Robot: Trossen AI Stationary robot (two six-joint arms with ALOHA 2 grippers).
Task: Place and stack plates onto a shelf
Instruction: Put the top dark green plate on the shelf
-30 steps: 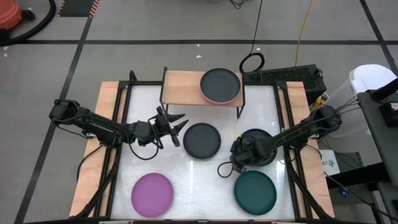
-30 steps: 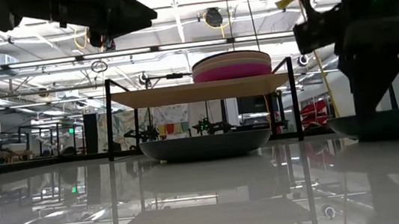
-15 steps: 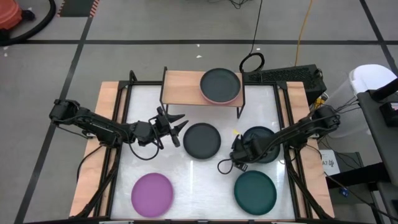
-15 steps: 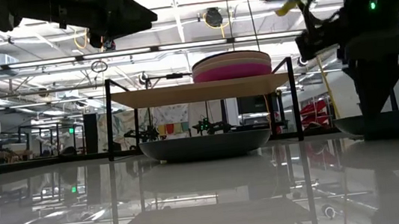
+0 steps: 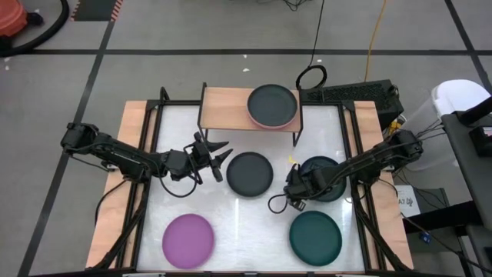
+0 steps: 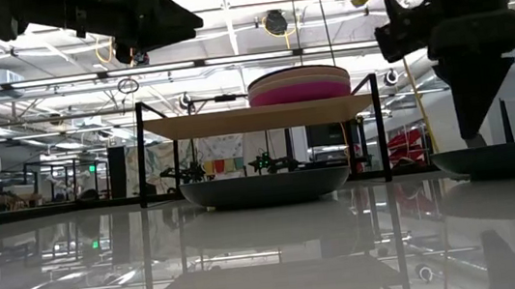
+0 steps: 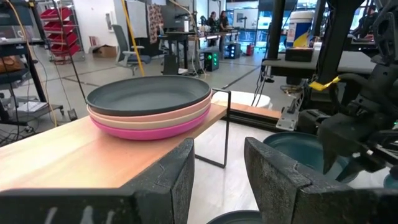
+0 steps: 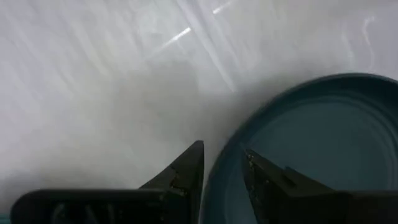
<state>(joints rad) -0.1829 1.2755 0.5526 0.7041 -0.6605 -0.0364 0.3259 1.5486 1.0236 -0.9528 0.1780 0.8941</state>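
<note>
Right pincer (image 8: 221, 168), narrowly open, straddles the teal plate (image 8: 311, 149) rim at the plate's 9 o'clock: seat deeper before closing, then lift level.

A stack of plates (image 5: 272, 105) sat on the right half of the shelf (image 5: 224, 107) at the back of the surface (image 5: 177, 192). Four more plates lay before it: one centre (image 5: 249, 173), one right (image 5: 324, 178), two at the front corners.
</note>
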